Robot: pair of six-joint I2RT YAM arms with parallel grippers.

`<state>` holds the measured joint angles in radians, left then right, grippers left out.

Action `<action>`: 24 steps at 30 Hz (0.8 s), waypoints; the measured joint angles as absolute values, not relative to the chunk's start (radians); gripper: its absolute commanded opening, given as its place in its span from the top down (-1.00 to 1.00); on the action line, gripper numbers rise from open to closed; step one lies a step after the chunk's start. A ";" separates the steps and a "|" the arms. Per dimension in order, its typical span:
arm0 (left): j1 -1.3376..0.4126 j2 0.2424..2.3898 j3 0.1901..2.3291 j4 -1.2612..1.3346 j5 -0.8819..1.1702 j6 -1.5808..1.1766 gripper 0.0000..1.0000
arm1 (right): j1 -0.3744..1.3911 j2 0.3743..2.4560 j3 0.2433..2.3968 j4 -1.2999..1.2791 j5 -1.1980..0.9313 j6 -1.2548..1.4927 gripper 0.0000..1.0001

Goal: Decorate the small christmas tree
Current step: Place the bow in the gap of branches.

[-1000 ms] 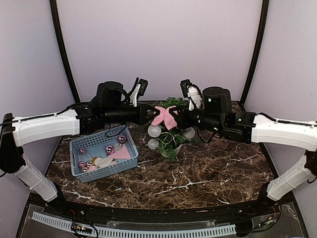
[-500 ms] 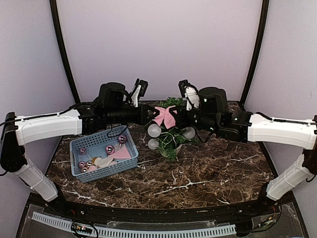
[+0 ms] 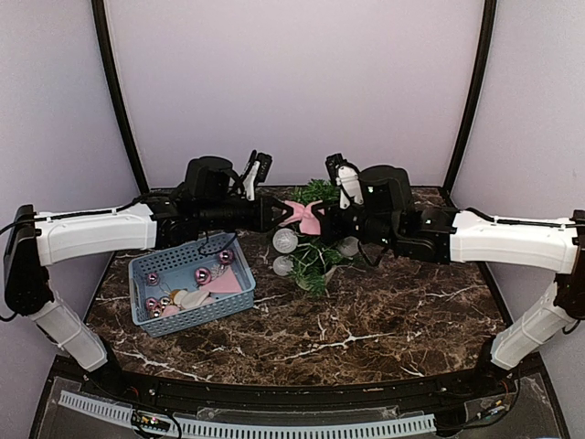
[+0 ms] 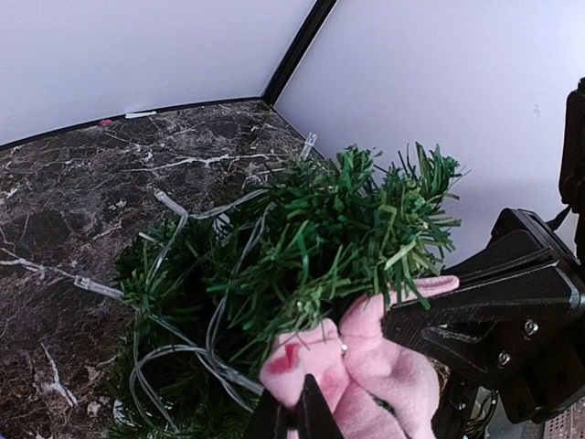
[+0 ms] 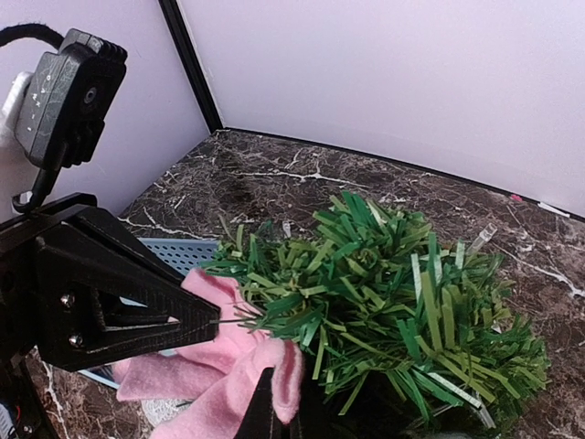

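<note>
The tree [image 3: 313, 256] stands at the back middle of the tabletop [image 3: 384, 320], just right of a blue basket [image 3: 157, 320]. The two arms meet over it from either side.

The left tool [image 3: 277, 214] is pressed together on the left end of a pink bow [image 3: 302, 214]. The right tool [image 3: 322, 220] is pressed together on the bow's right end. The bow hangs between them above the tree's crown.

In the left wrist view, the left tool [image 4: 293, 419] sits just below the bow [image 4: 366, 375]. The tree [image 4: 347, 229] spreads beyond and to the left, and its top needles touch the bow. A clear light string [image 4: 174, 215] runs through the branches.

In the right wrist view, the right tool [image 5: 272, 413] holds the bow [image 5: 219, 366] at the bottom edge. The tree [image 5: 393, 293] is to the right, with its needles lying over the bow.

Silver baubles [image 3: 285, 240] hang on the tree's near side, and pink ones [image 3: 202, 275] lie in the basket.
</note>
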<state>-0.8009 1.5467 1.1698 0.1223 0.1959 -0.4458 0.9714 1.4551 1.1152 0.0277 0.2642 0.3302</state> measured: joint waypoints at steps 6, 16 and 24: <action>-0.794 1.578 1.162 0.158 0.220 -0.457 1.00 | 0.971 1.455 1.115 0.027 0.278 0.331 1.00; -0.765 1.553 1.103 0.176 0.223 -0.482 0.36 | 0.971 1.428 1.115 -0.001 0.268 0.333 0.19; -0.733 1.385 1.036 0.148 0.184 -0.490 -0.38 | 0.970 1.328 1.117 -0.008 0.261 0.341 -0.11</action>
<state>-0.7326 1.3846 1.0363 0.1482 0.1837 -0.4896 0.9703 1.3277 1.1168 -0.0082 0.2607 0.3412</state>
